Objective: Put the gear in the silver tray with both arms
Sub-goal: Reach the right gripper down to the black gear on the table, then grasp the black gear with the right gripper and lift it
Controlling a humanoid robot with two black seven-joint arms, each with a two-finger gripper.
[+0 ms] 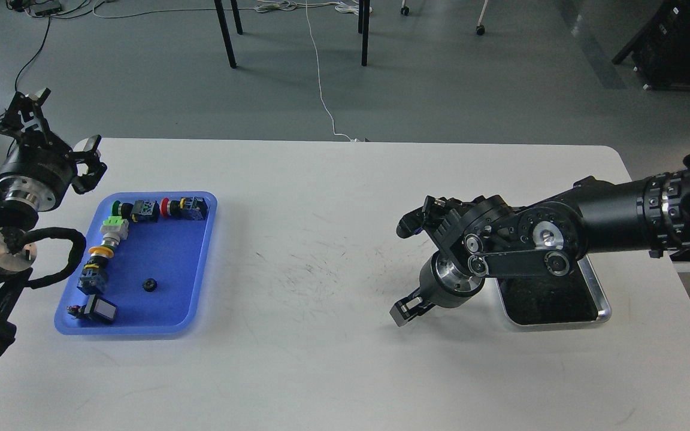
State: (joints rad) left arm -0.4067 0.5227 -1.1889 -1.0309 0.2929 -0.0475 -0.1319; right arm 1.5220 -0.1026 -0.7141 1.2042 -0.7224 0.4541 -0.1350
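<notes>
The gear [150,285] is small and black and lies on the table at my right gripper's fingertips. The silver tray [601,305] stands at the right, its far and left parts hidden under my right arm. My left gripper [51,134] is open and empty, raised over the table's far left corner, beyond the blue tray. My right gripper [403,311] hangs low over the table, just left of the silver tray. It looks dark and narrow, and its fingers cannot be told apart.
The blue tray holds several push-button switches [141,211] along its far and left sides. The white table [321,359] has scuff marks in the middle. Chair legs and cables are on the floor beyond the table.
</notes>
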